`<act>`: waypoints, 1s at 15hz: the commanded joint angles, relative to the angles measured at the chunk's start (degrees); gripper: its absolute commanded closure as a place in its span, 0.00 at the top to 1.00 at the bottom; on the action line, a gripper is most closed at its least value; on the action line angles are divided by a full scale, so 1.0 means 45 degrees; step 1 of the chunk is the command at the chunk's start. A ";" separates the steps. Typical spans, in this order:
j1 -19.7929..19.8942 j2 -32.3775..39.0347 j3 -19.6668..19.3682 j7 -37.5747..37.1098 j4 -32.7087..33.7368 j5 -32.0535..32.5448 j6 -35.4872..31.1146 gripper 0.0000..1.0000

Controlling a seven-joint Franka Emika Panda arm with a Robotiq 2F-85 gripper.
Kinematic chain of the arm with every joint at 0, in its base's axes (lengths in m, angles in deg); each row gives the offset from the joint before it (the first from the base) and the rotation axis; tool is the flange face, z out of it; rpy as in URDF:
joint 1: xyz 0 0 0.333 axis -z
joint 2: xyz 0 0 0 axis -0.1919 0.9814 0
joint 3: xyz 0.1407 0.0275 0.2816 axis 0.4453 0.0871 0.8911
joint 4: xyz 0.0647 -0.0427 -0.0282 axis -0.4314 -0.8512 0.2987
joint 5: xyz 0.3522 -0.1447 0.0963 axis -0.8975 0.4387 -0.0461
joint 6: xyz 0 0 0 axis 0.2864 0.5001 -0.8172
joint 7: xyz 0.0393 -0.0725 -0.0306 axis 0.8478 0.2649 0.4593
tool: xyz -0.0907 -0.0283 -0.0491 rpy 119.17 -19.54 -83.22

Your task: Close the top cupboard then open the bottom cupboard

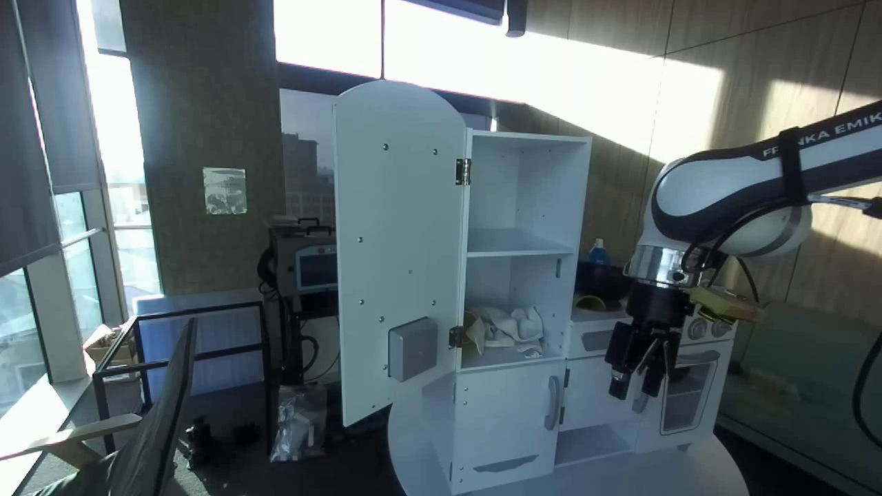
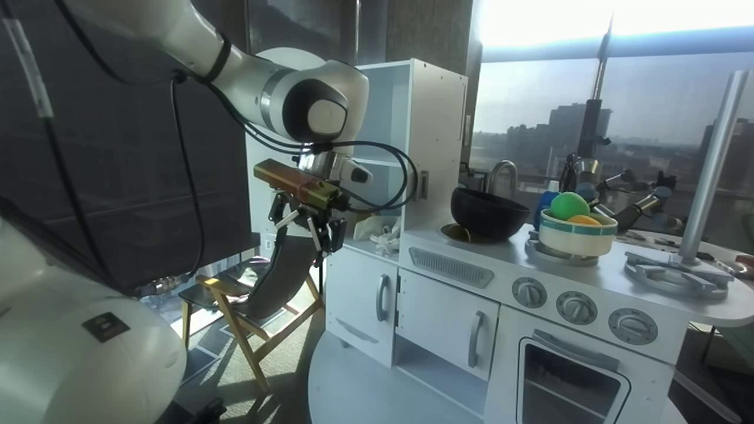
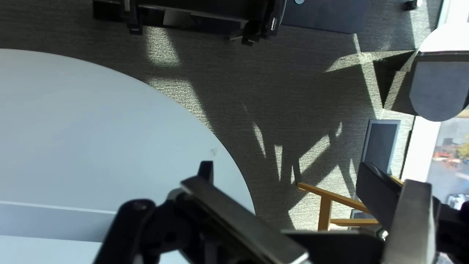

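- The arched door [image 1: 396,234] of the top cupboard [image 1: 551,182] is swung open, long axis upright, hinged along the edge farther from the toy oven [image 1: 689,393].
- The Robotiq gripper [image 1: 637,387] is held empty, fingers [image 3: 244,221] spread, on the door's inner-face side, the curved edge of the white tabletop [image 3: 110,121] visible beyond.
- Probably, the door's free edge must be rounded for its outer face to be pushed.
- The bottom cupboard [image 1: 506,420] is seen closed below the top cupboard's lower edge.

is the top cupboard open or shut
Open. The top cupboard shows its inner shelf, with the arched door swung out on its hinges.
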 commanded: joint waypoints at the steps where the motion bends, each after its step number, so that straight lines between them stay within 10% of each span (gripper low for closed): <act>1: 0.0221 0.0020 0.0193 0.0100 0.0023 -0.0104 0.0043 1.00; 15: -0.2167 -0.0038 0.3431 -0.1703 0.3484 -0.1841 0.1549 1.00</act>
